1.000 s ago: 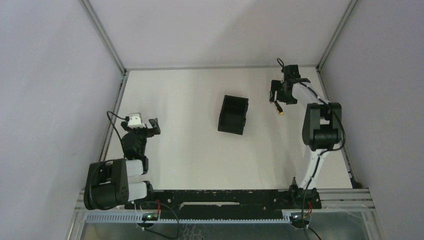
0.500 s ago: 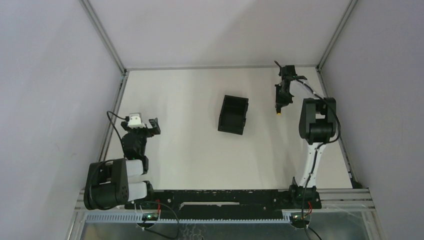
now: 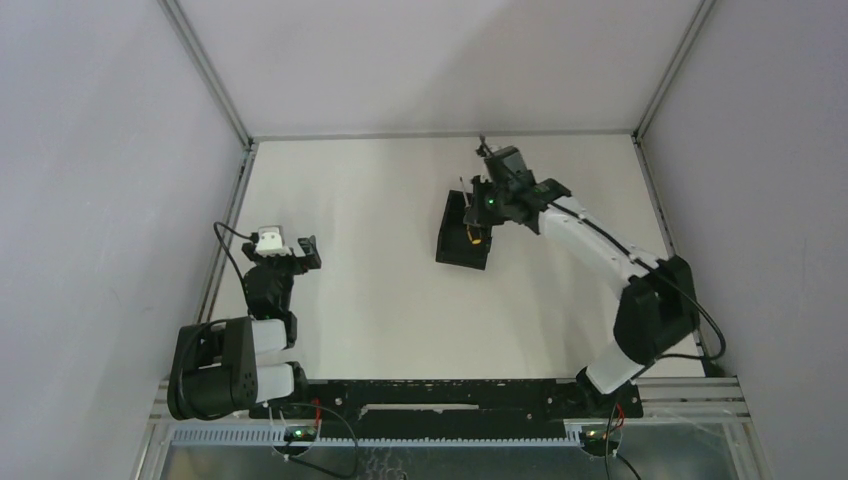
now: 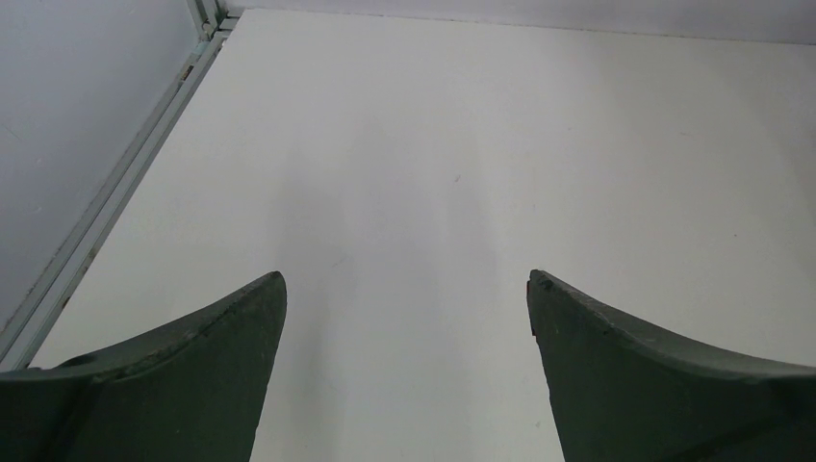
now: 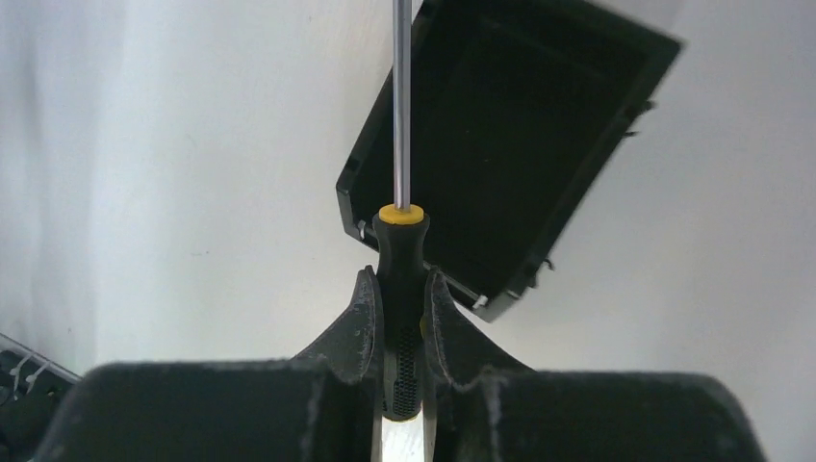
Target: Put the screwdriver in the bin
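On my left, the left gripper [image 3: 290,255] sits low near the left edge of the counter [image 3: 360,200], well apart from everything that matters. Its wrist view shows the fingers spread wide with only bare counter between them.

Moving to the middle, the bin [image 3: 460,255] lies at a slight angle on the counter, open side up. In the right wrist view its floor [image 5: 539,144] looks bare.

Over it hangs the right gripper [image 3: 487,205], clamped on the screwdriver [image 5: 401,260]. The jaws pinch the black handle just behind the yellow collar, and the slim metal shaft points straight out ahead. From the wrist view the shaft runs along the bin's left wall rather than over its middle. From above, the yellow end [image 3: 474,237] shows inside the bin's outline. I cannot tell how high the tool sits above the rim.

I judge this tool light and rigid, so it needs no hard squeeze. The textured handle is the right place to hold it, since the smooth, thin shaft would likely slip or pivot. Being round, it may roll or bounce when let go, and the bin looks light enough to be nudged. I would centre it over the opening and lower it before opening the jaws.
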Motion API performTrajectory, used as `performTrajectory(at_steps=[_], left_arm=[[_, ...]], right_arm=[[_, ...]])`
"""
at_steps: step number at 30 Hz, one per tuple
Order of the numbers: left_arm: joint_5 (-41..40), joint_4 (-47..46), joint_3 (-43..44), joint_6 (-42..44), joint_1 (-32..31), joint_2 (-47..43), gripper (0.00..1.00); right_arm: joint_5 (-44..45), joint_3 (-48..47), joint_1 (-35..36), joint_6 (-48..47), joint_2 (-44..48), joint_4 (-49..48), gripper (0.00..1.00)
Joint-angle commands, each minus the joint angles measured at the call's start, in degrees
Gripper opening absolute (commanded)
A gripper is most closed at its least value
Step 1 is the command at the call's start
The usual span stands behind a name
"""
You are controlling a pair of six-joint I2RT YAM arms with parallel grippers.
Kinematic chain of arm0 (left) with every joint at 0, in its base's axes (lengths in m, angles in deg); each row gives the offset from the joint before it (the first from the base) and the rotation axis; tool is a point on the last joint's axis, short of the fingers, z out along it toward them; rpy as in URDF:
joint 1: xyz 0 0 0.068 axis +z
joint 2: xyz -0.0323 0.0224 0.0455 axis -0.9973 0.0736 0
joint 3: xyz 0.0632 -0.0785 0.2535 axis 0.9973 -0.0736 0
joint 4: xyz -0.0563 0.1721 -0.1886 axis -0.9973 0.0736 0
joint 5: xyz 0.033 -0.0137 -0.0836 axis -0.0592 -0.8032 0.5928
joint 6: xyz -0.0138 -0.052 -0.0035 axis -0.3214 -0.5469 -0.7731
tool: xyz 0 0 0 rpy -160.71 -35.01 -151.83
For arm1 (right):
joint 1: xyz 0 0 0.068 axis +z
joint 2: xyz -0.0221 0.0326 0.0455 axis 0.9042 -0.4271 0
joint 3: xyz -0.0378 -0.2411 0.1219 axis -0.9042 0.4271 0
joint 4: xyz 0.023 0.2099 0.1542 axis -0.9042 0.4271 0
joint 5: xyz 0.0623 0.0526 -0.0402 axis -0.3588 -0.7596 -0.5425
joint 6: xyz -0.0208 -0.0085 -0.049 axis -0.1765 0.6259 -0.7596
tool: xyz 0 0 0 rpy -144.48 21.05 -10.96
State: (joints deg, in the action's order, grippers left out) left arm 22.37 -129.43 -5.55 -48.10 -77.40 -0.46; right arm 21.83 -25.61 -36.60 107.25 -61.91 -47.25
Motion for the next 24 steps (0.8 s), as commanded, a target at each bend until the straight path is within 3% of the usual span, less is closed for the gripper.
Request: performTrajectory(at_steps=[1, 12, 18, 24], left_arm=[[-0.7, -0.7, 2.5, 0.7, -0.3, -1.0, 1.0], [-0.8, -0.7, 2.6, 0.7, -0.3, -1.0, 1.0], [-0.7, -0.7, 2.5, 0.7, -0.3, -1.0, 1.0], [-0.7, -0.6, 2.5, 0.7, -0.4, -1.1, 1.0]], right_arm=[[3.4, 0.0, 1.5, 5.9, -5.5, -3.8, 0.11], [9.7, -1.5, 3.2, 4.7, -13.6, -8.7, 0.25], [10.6, -3.9, 3.9, 5.0, -15.2, -7.9, 0.51], [10.1, -6.1, 4.4, 3.3, -10.9, -6.6, 0.62]])
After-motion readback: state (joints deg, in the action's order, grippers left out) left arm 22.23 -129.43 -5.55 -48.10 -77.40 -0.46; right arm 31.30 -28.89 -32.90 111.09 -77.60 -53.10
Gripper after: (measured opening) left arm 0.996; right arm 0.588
